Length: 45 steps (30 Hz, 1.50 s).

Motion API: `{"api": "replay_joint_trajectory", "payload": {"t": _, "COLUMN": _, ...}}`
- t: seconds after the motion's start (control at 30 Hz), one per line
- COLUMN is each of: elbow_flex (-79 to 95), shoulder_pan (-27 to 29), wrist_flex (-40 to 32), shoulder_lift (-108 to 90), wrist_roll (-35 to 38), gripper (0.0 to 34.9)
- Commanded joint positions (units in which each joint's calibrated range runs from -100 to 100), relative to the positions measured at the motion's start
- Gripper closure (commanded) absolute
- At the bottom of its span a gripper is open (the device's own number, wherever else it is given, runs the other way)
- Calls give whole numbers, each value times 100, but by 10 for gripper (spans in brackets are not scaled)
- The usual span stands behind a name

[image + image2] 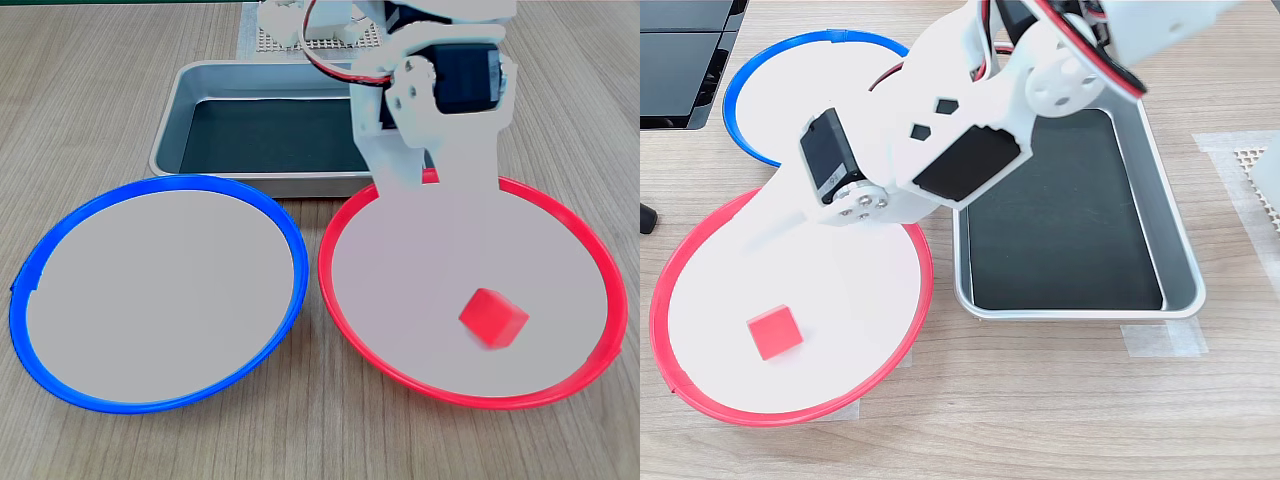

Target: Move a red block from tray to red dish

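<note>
The red block (493,317) (774,331) lies loose on the pale floor of the red dish (330,292) (668,290), toward its near right in the first exterior view. My white gripper (435,215) (775,225) hangs over the dish's far part, apart from the block. Its pale fingers blend into the dish, so their spacing is not readable. The silver tray (170,125) (1180,265) behind the dish shows a bare black floor, though the arm covers part of it.
A blue-rimmed plate (290,245) (740,95) sits beside the red dish. The arm's perforated base (310,40) stands behind the tray. A black device (680,60) lies at the second exterior view's top left. Tape strips (1160,340) mark the wooden table.
</note>
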Motion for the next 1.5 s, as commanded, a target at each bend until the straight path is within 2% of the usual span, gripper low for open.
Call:
{"api": "replay_joint_trajectory", "payload": {"t": 0.0, "elbow_flex": 376, "shoulder_pan": 117, "wrist_flex": -485, "shoulder_lift": -729, "wrist_roll": 63, "gripper": 148}}
{"api": "replay_joint_trajectory", "payload": {"t": 0.13, "elbow_flex": 1423, "shoulder_pan": 343, "wrist_flex": -1261, "shoulder_lift": -1982, "wrist_roll": -156, "gripper": 238}}
{"api": "replay_joint_trajectory", "payload": {"t": 0.17, "elbow_flex": 2088, "shoulder_pan": 484, "wrist_flex": -1467, "shoulder_lift": -2810, "wrist_roll": -298, "gripper": 287}}
{"api": "replay_joint_trajectory", "payload": {"t": 0.23, "elbow_flex": 2679, "shoulder_pan": 616, "wrist_flex": -1409, "shoulder_lift": -3611, "wrist_roll": -391, "gripper": 346}}
{"api": "replay_joint_trajectory", "payload": {"t": 0.27, "elbow_flex": 3016, "shoulder_pan": 701, "wrist_flex": -1236, "shoulder_lift": -4072, "wrist_roll": -474, "gripper": 346}}
{"api": "replay_joint_trajectory", "payload": {"t": 0.47, "elbow_flex": 4964, "shoulder_pan": 1171, "wrist_flex": 1298, "shoulder_lift": -7202, "wrist_roll": -923, "gripper": 347}}
{"api": "replay_joint_trajectory", "payload": {"t": 0.57, "elbow_flex": 5611, "shoulder_pan": 1200, "wrist_flex": 1768, "shoulder_lift": -8046, "wrist_roll": -1026, "gripper": 347}}
{"api": "replay_joint_trajectory", "payload": {"t": 0.83, "elbow_flex": 7513, "shoulder_pan": 1209, "wrist_flex": 2445, "shoulder_lift": -10298, "wrist_roll": -962, "gripper": 347}}
{"api": "replay_joint_trajectory", "payload": {"t": 1.0, "elbow_flex": 7641, "shoulder_pan": 1096, "wrist_flex": 2808, "shoulder_lift": -10972, "wrist_roll": -1045, "gripper": 347}}
{"api": "replay_joint_trajectory", "payload": {"t": 1.47, "elbow_flex": 7641, "shoulder_pan": 1087, "wrist_flex": 2850, "shoulder_lift": -10989, "wrist_roll": -1055, "gripper": 346}}
